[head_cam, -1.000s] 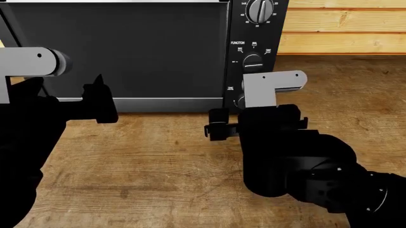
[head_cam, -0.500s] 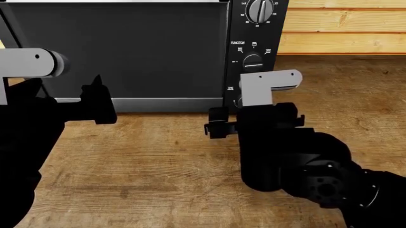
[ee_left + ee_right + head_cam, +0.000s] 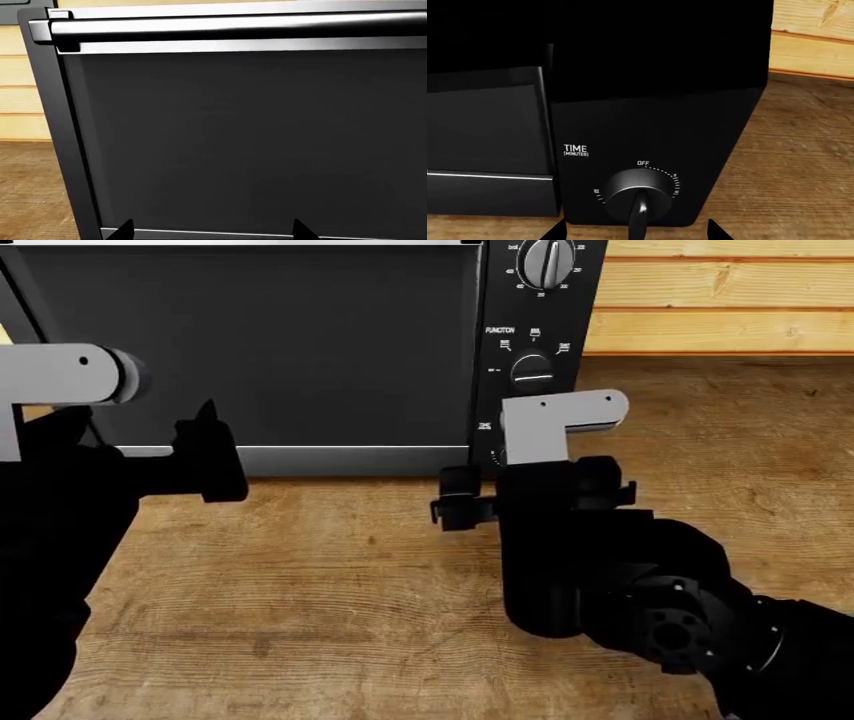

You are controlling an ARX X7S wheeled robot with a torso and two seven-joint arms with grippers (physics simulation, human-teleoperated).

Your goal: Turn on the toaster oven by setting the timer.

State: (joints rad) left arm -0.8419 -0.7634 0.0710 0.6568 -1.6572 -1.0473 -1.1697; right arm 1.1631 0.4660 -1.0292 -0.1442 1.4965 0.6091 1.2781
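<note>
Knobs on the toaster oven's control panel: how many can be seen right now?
3. On the toaster oven, the top knob and the FUNCTION knob show in the head view; the timer shows in the right wrist view, hidden from the head camera by the right arm.

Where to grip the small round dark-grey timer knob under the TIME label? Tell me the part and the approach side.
Grip the raised bar across the small round dark-grey timer knob, one fingertip on each flat side. Come straight from the front of the black toaster oven: the knob faces outward, and the right pincer, open, already straddles it.
</note>
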